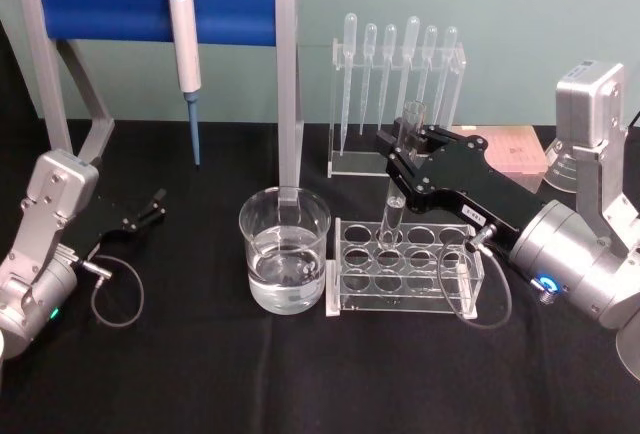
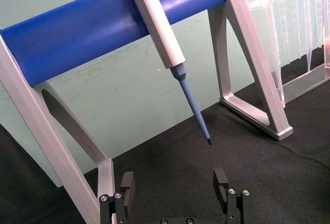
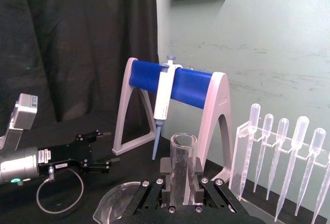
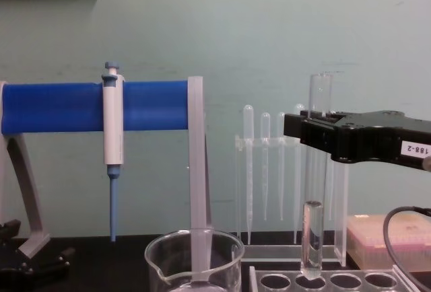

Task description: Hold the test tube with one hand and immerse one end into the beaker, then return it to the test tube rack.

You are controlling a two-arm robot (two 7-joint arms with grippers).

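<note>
The right gripper (image 4: 316, 132) clasps the clear test tube (image 4: 312, 238) (round-bottomed) upright.

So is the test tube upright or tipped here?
Upright: in the chest view the test tube hangs vertical, open rim up, with the right gripper shut on its upper part, round bottom at the holes of the rack.

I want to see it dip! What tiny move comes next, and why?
Probably lift the test tube higher: the right tool grips it below its rim, but its round bottom sits level with the rack top, so sliding toward the beaker might snag. Left tool rests open.
</note>
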